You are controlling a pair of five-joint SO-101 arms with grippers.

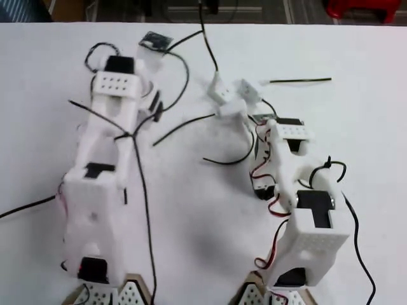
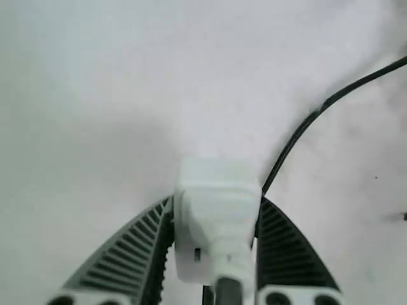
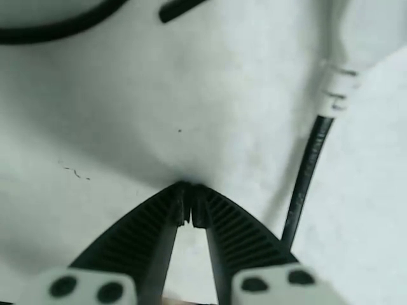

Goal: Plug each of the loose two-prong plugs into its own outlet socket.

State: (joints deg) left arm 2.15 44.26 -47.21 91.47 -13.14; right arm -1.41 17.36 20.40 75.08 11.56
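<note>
What looks like a white plug (image 2: 216, 190) is clamped by the left gripper (image 2: 215, 204), while the right gripper (image 3: 191, 190) is pressed together on nothing.

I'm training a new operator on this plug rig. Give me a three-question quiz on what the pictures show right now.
1. True or false: the left claw grips a white plug.
2. The right claw is: A wide open; B shut and empty; C shut on a plug.
3. Fill in: the cord beside the right claw is ____ in colour.
Key: 1 true; 2 B; 3 black.
</note>
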